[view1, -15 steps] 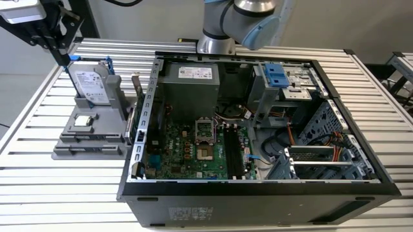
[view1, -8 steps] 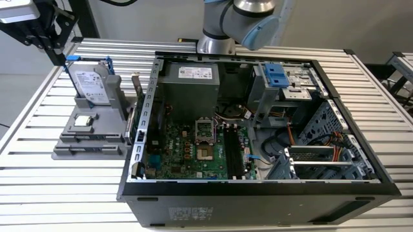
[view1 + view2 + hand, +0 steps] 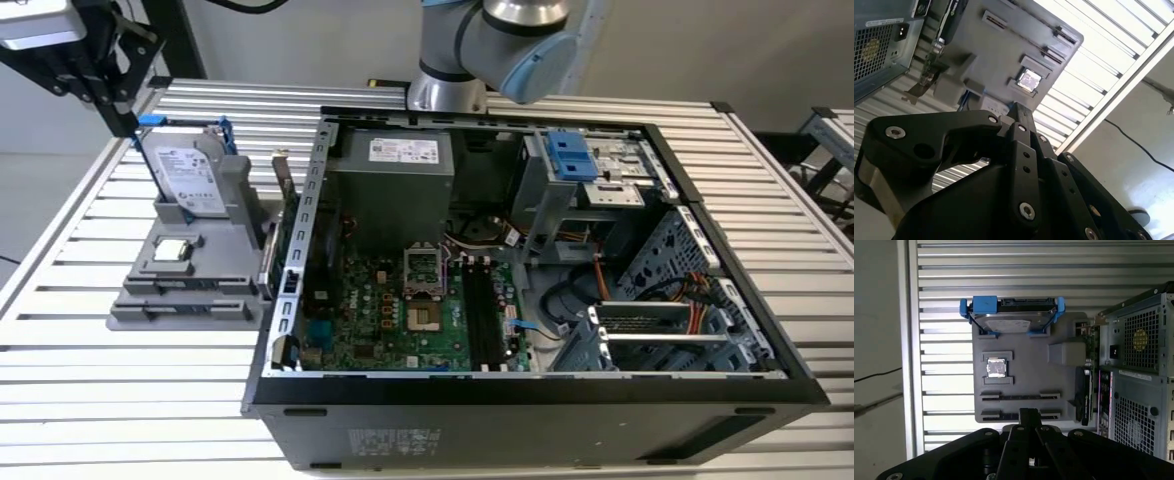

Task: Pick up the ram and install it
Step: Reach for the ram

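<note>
Claw [image 3: 1029, 415] is seen closed and empty; the ram [image 3: 1019, 396] is judged straight below it, slotted edge-up in the grey holder [image 3: 1026, 365], long axis laid crosswise.

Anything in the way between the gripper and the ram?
Nothing visible. The gripper hangs in open air over the gray holder, above what looks like the ram: thin dark strips in its long slots.
</note>
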Motion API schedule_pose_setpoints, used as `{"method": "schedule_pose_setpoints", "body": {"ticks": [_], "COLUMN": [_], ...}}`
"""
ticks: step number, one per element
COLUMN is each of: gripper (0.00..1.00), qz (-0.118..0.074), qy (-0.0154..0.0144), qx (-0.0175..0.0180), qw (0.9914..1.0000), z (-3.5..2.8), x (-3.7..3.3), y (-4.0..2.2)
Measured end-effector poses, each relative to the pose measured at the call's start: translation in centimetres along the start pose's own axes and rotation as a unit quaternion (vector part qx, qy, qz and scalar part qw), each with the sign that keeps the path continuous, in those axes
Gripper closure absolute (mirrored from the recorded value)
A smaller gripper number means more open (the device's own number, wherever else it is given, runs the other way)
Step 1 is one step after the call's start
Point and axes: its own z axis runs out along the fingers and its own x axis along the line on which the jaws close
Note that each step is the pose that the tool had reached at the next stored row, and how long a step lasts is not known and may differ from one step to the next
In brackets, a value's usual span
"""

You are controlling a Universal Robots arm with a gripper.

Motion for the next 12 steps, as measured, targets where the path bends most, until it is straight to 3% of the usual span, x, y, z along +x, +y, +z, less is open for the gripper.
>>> {"method": "schedule_pose_setpoints", "body": {"ticks": [12], "gripper": [1.00], "qz": [0.000], "qy": [0.0000], "qx": [0.0000], "qw": [1.00000], "z": [-0.01], "x": [-0.13], "y": [-0.35]}}
